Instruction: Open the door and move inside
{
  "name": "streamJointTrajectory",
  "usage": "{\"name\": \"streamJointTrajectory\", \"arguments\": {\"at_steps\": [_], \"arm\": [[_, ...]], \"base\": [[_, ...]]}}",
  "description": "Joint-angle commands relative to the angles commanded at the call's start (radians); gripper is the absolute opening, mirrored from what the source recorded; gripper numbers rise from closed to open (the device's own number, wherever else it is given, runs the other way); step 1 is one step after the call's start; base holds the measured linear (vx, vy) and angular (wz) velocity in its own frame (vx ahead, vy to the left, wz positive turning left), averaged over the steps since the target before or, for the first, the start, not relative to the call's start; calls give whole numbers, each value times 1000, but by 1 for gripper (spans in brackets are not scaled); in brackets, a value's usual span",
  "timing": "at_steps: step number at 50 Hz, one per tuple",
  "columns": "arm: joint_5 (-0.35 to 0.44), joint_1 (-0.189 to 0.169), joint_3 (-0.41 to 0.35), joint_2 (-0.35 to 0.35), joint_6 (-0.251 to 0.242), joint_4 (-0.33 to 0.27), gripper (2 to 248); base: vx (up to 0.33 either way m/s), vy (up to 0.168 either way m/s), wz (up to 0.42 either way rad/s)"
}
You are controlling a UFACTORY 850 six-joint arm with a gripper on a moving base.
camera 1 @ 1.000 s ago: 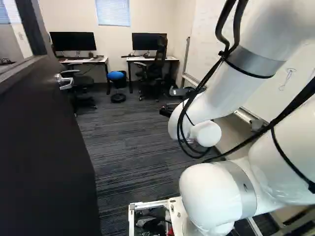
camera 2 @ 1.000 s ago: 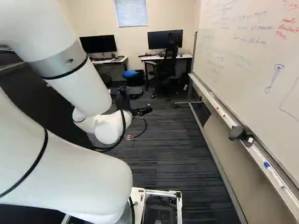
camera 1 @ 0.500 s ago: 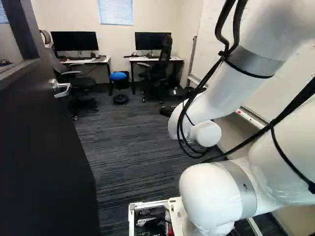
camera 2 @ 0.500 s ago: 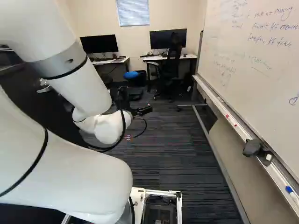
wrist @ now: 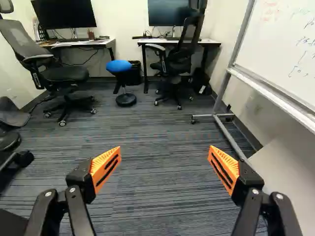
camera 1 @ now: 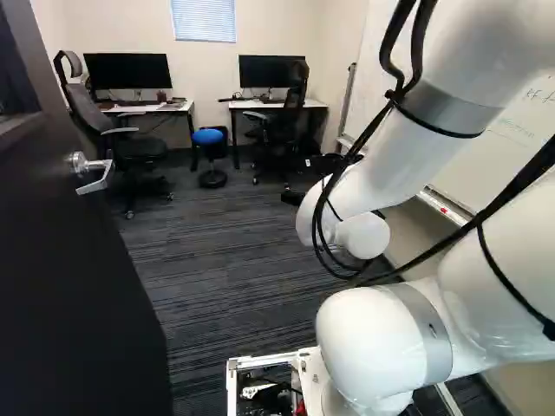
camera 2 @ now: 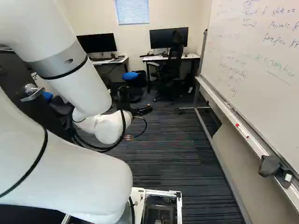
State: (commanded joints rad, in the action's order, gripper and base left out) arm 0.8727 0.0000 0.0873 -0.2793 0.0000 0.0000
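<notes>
The base (camera 1: 260,360) has moved; the door handle (camera 1: 98,179) points lengthwise back.

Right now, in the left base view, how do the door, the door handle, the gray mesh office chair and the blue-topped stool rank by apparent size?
1. Door
2. Gray mesh office chair
3. Too close to rank: blue-topped stool and door handle, the handle being nearer the camera.

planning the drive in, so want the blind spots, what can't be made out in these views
Door, hinge side and foot: cut off by the left base view's edges.
Whiteboard, near end: cut off, right edge of right base view.
Tool, left base view: mostly hidden behind the arm.
Red bits on the tray, right base view: too small to identify.
</notes>
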Motion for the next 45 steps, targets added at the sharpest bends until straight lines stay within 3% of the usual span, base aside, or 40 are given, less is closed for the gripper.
{"name": "streamJointTrajectory", "arguments": {"at_steps": [45], "arm": [[0, 0, 0, 0, 0, 0, 247]], "base": [[218, 25, -13]]}}
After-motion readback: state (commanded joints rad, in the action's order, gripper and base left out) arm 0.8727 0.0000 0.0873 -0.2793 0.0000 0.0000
